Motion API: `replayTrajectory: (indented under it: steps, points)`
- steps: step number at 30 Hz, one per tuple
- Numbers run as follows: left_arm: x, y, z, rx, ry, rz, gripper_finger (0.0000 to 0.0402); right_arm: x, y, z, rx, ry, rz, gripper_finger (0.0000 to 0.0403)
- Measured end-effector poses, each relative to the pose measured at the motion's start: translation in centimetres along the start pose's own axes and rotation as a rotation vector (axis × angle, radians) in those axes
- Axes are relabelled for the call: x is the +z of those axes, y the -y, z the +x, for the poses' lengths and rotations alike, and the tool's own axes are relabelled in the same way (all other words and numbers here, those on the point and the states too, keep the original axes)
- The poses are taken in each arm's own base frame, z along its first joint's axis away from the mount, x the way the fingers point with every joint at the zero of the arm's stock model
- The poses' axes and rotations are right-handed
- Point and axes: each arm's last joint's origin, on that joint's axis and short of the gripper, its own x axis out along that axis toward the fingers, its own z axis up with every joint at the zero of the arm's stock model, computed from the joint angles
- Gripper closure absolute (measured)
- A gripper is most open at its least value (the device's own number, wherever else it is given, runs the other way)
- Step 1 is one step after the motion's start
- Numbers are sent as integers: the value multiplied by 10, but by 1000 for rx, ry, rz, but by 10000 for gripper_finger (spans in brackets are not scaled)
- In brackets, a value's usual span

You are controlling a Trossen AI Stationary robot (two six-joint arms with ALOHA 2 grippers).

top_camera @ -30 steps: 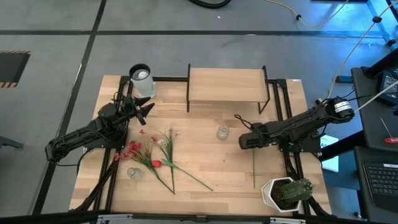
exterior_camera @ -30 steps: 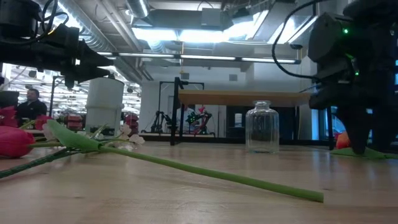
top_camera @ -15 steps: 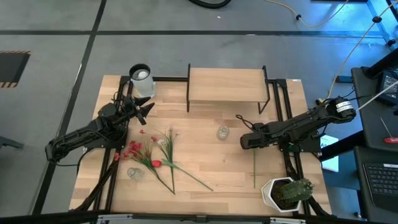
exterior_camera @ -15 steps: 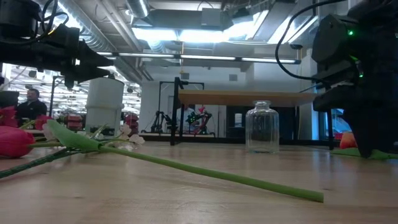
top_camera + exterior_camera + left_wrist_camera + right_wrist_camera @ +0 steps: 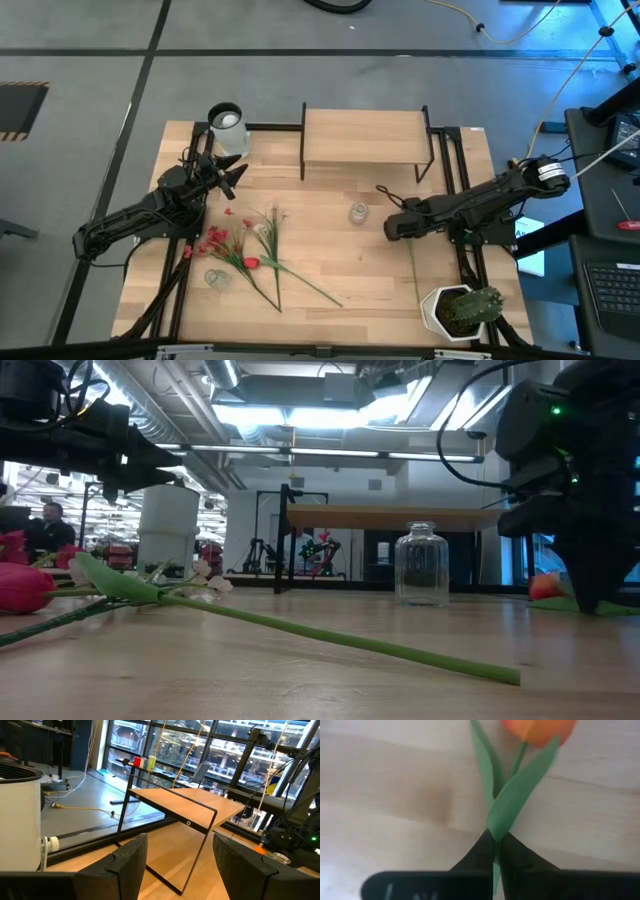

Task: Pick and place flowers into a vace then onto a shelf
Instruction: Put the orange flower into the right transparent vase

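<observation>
Right gripper [image 5: 495,851] fingers pinched on the orange tulip [image 5: 538,729] stem right of centre in the high view, just below the leaves, a sound hold on a light, floppy stem; left gripper [image 5: 177,857] spread, idle upper left.

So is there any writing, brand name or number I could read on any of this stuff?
None that can be read.
The glass jar, the white cylinder and the shelf bear no lettering.
The right gripper, shut on the orange tulip, carries pale marks at its base, too blurred to read.
</observation>
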Motion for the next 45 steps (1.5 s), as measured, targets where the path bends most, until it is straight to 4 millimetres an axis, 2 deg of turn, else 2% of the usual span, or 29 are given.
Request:
replayTrajectory:
  steps: [2, 5, 8, 11, 15, 19, 22, 27, 37, 45]
  points:
    - [0, 0, 0, 0, 0, 0, 183, 2, -14, -12, 97, 3, -31, 394]
    - [0, 0, 0, 2, 0, 0, 183, 8, -22, -30, 147, 16, -102, 393]
    - [0, 0, 0, 3, 1, 0, 183, 18, -35, -62, 266, 80, -141, 396]
    - [0, 0, 0, 3, 1, 0, 183, 29, -39, -92, 310, 168, -196, 397]
    - [0, 0, 0, 4, 1, 0, 183, 42, -43, -146, 431, 395, -278, 395]
    - [0, 0, 0, 7, 3, 0, 183, 51, -49, -190, 503, 737, -323, 394]
    - [0, 0, 0, 7, 3, 0, 183, 56, -53, -211, 526, 969, -312, 394]
    - [0, 0, 0, 7, 3, 0, 183, 59, -57, -217, 443, 1121, -375, 394]
    - [0, 0, 0, 7, 3, 0, 183, 59, -90, -189, 392, 1106, -438, 393]
    - [0, 0, 0, 10, 4, 0, 183, 60, -104, -176, 372, 1105, -466, 393]
